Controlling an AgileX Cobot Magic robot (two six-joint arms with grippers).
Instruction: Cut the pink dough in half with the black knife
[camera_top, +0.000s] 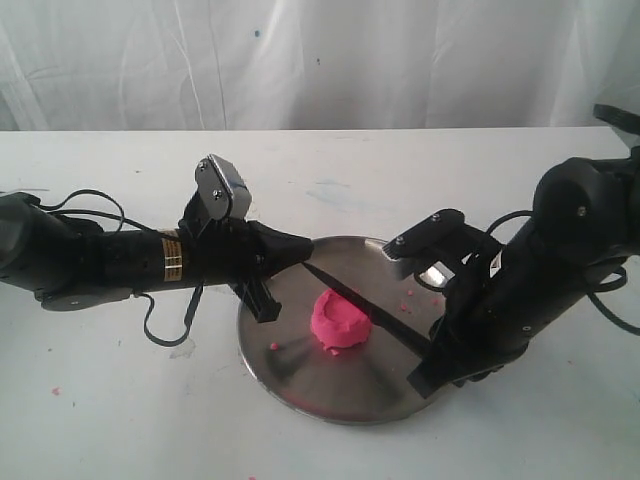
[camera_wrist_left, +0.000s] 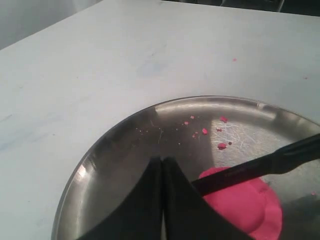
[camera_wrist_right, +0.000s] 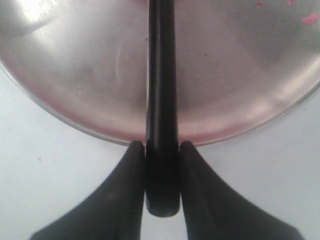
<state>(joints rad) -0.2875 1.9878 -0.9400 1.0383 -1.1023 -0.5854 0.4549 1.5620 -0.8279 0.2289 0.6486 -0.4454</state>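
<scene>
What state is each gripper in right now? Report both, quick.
Left gripper: closed, jaws pressed together, nothing between them.
Right gripper: closed on the black knife, at the handle end.

The plate (camera_top: 300, 400) sits on the table (camera_top: 120, 420) between the two arms, and the dough (camera_top: 341, 322) lies on it near its middle. The knife (camera_top: 390, 320) runs slantwise over the plate across the dough's far side, with its handle clamped in the right gripper (camera_top: 432, 365) at the plate's right front rim and its tip beside the closed left gripper (camera_top: 308, 245) over the left rear rim. Crumbs (camera_top: 405, 295) lie on the plate behind the knife.
</scene>
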